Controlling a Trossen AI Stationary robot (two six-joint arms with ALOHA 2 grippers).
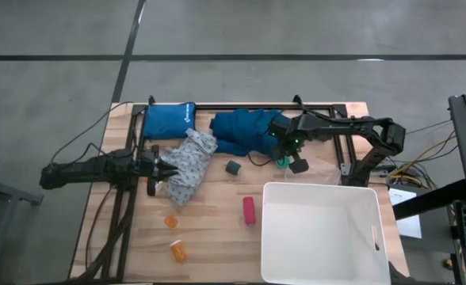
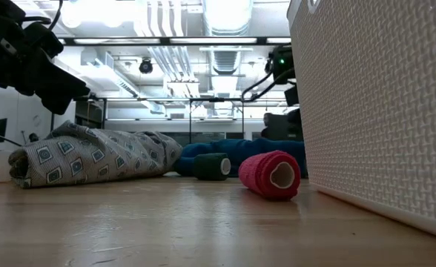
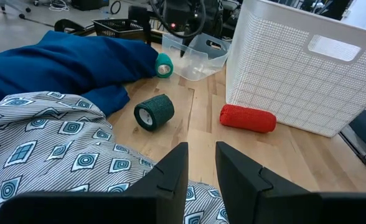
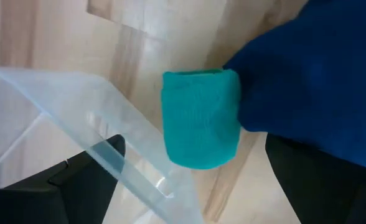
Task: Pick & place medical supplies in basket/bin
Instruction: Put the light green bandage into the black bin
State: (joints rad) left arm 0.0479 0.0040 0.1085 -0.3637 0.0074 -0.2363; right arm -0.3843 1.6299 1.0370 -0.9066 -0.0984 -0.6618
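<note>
A small teal roll [image 4: 201, 118] lies on the table against the edge of the dark teal garment [image 1: 245, 131]. My right gripper [image 4: 195, 183] hovers over it, pointing down and open, one finger on each side of the roll and apart from it. The pale patterned garment [image 1: 189, 166] lies in a heap at centre left. My left gripper [image 3: 200, 180] waits well above that heap, with a narrow gap and nothing between its fingers. A dark green roll [image 1: 233, 167], a pink-red cylinder [image 1: 250, 210] and two orange pill bottles [image 1: 172, 221] lie on the wood. The white bin [image 1: 324, 233] stands at the near right.
A clear plastic container [image 4: 108, 143] sits right beside the teal roll, its wall close to one right finger. A blue pouch [image 1: 169, 119] lies at the far left. A black frame [image 1: 241, 105] runs along the table's far edge. Bare wood shows between the garments and the bin.
</note>
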